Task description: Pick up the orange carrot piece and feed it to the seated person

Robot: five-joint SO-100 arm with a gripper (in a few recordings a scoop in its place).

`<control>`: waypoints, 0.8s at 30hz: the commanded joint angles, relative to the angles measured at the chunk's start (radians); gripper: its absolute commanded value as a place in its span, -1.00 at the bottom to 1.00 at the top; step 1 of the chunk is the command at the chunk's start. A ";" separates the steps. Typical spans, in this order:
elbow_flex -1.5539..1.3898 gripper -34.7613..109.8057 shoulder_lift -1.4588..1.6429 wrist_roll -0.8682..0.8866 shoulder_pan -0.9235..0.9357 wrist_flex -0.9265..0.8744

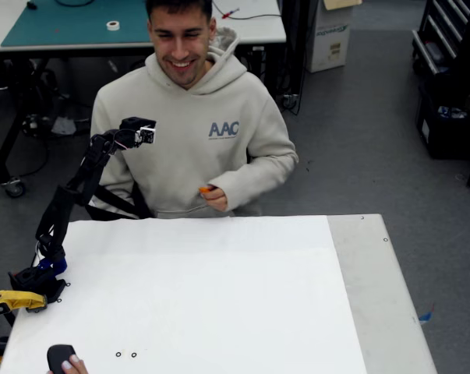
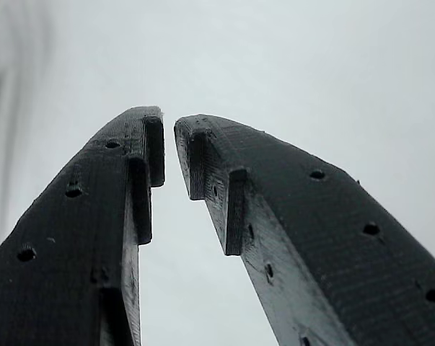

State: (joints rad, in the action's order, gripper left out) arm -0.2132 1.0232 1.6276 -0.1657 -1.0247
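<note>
Beyond the far edge of the white worktop [image 1: 196, 288], fixed view: the seated person [image 1: 189, 125] sat facing the near side in a beige hoodie. One hand [image 1: 214, 197] was raised just above the worktop's far edge, pinching the orange carrot piece [image 1: 206, 188] between its fingers. So the carrot was in the person's hand, not with the robot, and no carrot lay on the worktop. The arm rose from its base at the near left and leaned away, the pincer [image 1: 147, 134] lifted in front of the person's right-of-picture... rather, the left-of-picture shoulder, well above and left of the carrot. Judgement: the arm's raised reach toward the person suits a hand-over already made, or a pose waiting for the piece to be set back down; cannot tell which. A yellow clamp [image 1: 15, 300] sat by the base, likely fixing it to the worktop edge.

Wrist view: the two black fingers [image 2: 94, 238] stood nearly together, a narrow gap at the tips, nothing between them. Pincer [image 2: 169, 126] almost clenched and empty. Background pale and blurred, too soft to name.
</note>
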 commanded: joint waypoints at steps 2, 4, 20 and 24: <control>-0.213 -0.54 0.290 -0.187 -0.006 -0.012; -0.319 -0.54 0.348 -0.302 -0.003 -0.012; -1.040 -0.54 0.795 -1.014 0.008 0.002; -1.269 -0.54 0.937 -1.138 0.005 0.002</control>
State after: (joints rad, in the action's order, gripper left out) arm -1.3422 1.7702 0.5538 -0.1672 -1.0247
